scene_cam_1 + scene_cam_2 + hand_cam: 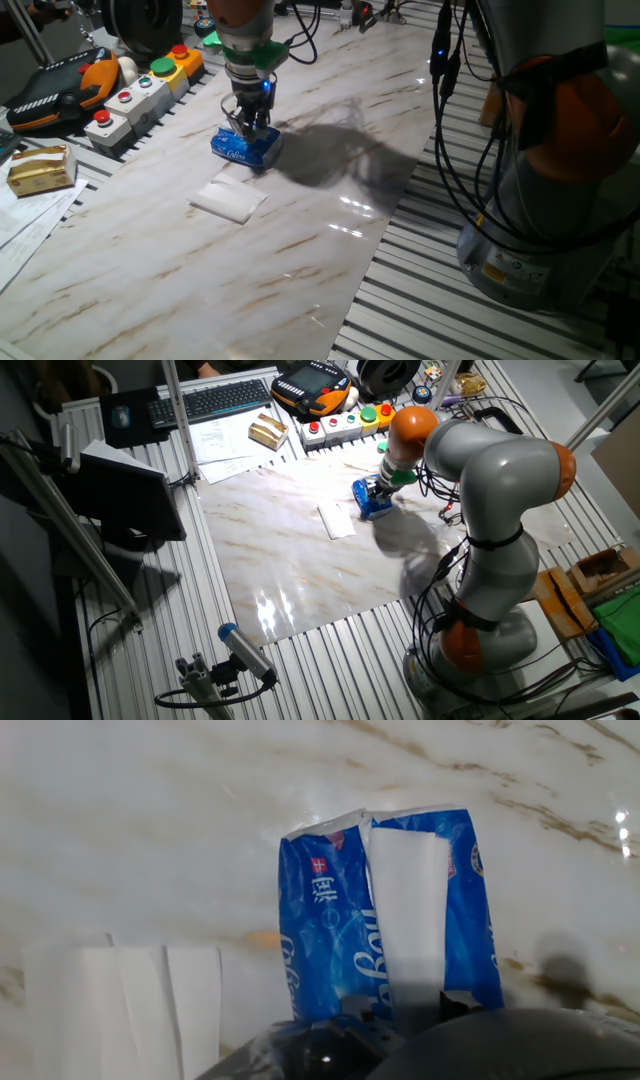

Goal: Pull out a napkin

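The hand [250,124] sits on the blue pack [246,147]; I cannot tell its grip. The napkin [408,910] shows in the pack's slot, so pinch that edge and lift straight

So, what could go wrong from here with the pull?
1. The blue pack lies loose on the marble table, so it may lift together with the napkin.
2. The gripper sits low over the pack; its grip on the thin paper is unclear, so it may slip or tear.
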